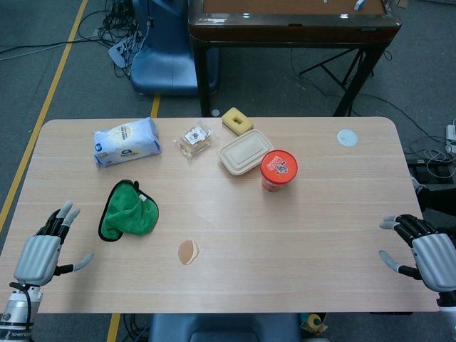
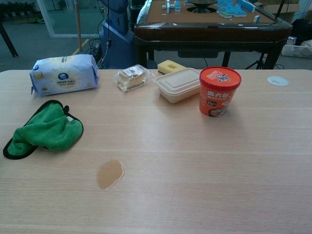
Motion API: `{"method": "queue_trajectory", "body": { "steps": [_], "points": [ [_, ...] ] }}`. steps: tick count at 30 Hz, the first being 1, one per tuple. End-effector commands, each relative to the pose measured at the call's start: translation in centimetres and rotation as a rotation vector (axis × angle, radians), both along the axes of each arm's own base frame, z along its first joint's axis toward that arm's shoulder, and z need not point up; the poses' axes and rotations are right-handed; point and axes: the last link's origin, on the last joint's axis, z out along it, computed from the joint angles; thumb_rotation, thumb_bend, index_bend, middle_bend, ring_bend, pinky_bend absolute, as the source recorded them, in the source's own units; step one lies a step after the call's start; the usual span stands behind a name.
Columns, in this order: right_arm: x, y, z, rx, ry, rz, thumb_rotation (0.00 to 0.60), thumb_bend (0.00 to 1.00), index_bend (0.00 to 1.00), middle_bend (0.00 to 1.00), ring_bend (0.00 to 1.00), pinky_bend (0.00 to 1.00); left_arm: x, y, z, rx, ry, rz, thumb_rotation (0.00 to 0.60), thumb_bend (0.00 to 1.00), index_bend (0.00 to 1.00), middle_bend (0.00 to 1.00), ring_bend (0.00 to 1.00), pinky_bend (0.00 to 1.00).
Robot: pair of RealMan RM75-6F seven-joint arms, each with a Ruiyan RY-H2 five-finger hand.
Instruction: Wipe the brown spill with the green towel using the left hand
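A crumpled green towel [image 1: 129, 211] with a black edge lies on the left part of the wooden table [image 1: 320, 214]; the chest view shows the towel [image 2: 45, 129] too. The brown spill [image 1: 187, 251] is a small puddle near the front edge, right of the towel, and appears as a spill [image 2: 109, 173] in the chest view. My left hand [image 1: 44, 251] hovers over the table's front-left corner, fingers spread, holding nothing, below and left of the towel. At the front-right edge my right hand [image 1: 422, 253] is open and empty. The chest view shows neither hand.
Along the back of the table lie a white and blue packet [image 1: 126, 141], a wrapped snack [image 1: 194, 139], a yellow sponge [image 1: 237, 120], a beige lidded box [image 1: 246, 151] and a red cup [image 1: 278, 169]. A white disc [image 1: 347, 137] lies back right.
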Motion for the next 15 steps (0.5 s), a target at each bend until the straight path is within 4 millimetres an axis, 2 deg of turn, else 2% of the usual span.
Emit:
{"method": "queue_trajectory", "body": {
  "steps": [1,8,15],
  "points": [
    [0.3,0.0,0.6,-0.021,0.011,0.003,0.600,0.33,0.34,0.32,0.25,0.32,1.2,2.9,-0.7,-0.073,0.028,-0.050,0.600,0.15,0.08,0.02,0.06,0.29],
    [1.1,0.2,1.6,-0.047,0.033,0.009,0.600,0.33,0.34,0.32,0.25,0.32,2.5,7.5,-3.3,-0.209,0.103,-0.069,0.600,0.15,0.06,0.02,0.06,0.29],
    [1.1,0.4,1.7,-0.046,0.037,0.001,0.600,0.33,0.34,0.32,0.25,0.32,2.7,11.1,-6.1,-0.279,0.228,-0.048,0.600,0.15,0.02,0.01,0.04,0.27]
  ]
}}
